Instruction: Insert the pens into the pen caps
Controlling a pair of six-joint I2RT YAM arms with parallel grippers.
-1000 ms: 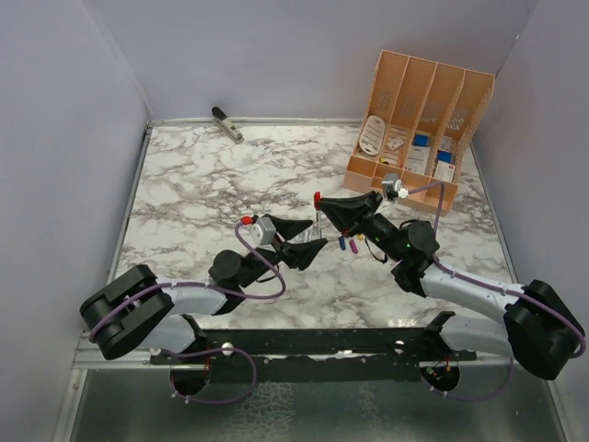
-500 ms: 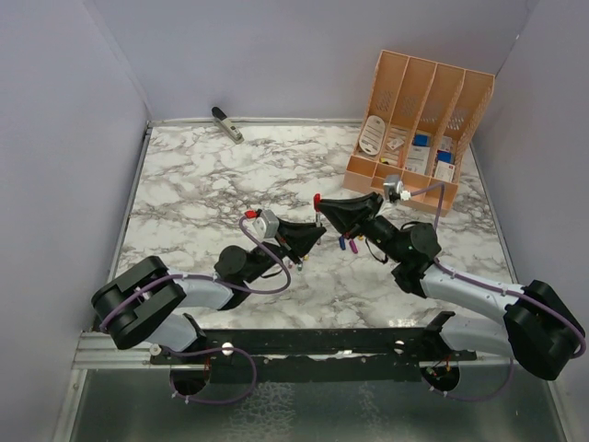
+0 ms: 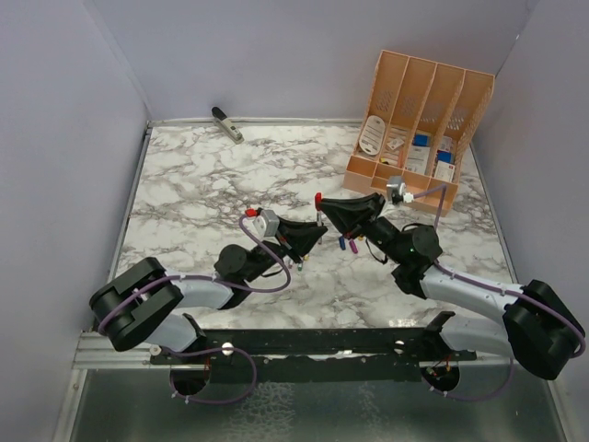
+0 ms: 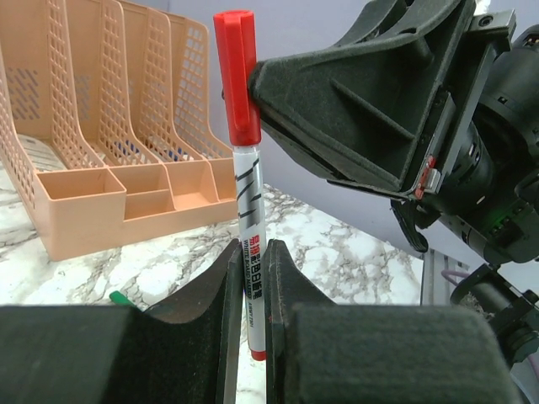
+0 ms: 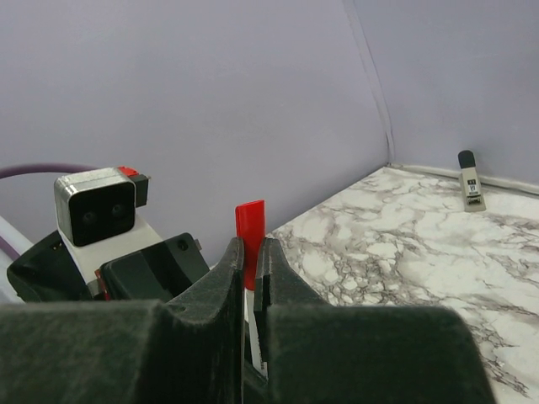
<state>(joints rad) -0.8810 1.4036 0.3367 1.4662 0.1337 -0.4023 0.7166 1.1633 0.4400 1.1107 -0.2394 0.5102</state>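
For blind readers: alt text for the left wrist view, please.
The left gripper clamps an upright white pen low on its barrel; the right gripper pinches its red cap. A peach organizer stands behind.

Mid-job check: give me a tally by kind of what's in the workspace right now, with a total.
Red-capped white marker pen: 1
Small loose coloured plastic caps: 3 seen
Pink-, green- and yellow-ended pens, mostly hidden: 3
Peach plastic desk organizer: 1
Grey clip-like tool: 1
Total: at least 9
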